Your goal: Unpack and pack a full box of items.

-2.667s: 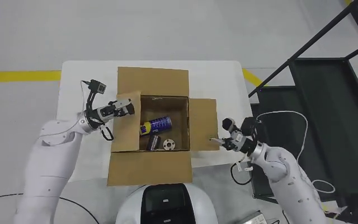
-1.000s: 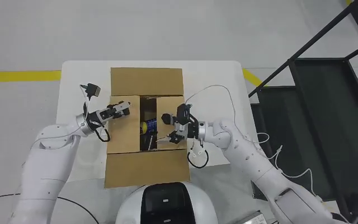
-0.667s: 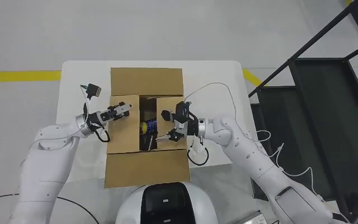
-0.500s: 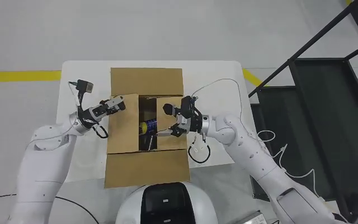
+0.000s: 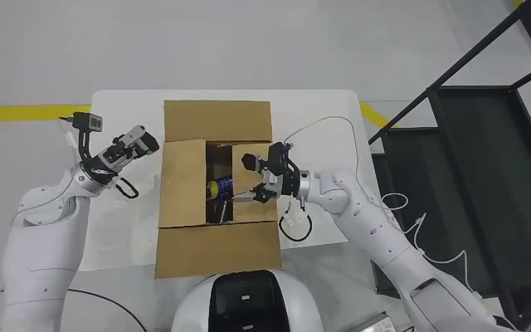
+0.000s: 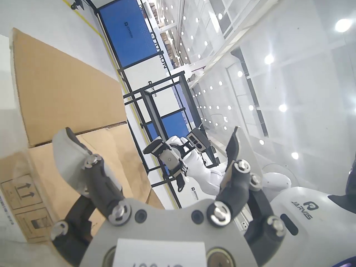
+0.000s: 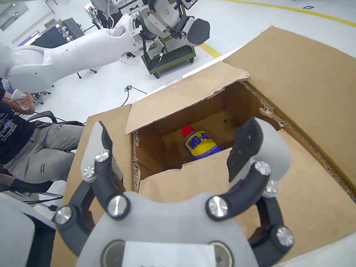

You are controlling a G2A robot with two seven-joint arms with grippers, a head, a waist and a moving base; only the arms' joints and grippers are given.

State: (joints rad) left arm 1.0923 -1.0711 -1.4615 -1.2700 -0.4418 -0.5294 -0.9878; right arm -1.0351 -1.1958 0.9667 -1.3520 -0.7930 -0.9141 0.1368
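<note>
My right gripper (image 5: 251,178), fingers apart, over right flap (image 5: 262,212) of brown cardboard box (image 5: 217,120); blue-yellow spray can (image 5: 217,187) below-left, axis left-right. Left gripper (image 5: 152,141), also spread, farther off.

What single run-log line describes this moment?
left gripper: open, left of box, over table | right gripper: open, above right flap | spray can: inside box, seen through gap

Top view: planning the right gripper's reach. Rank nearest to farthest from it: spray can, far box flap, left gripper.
From the right gripper:
1. spray can, inside the box
2. far box flap, behind the opening
3. left gripper, off the box's left
</note>
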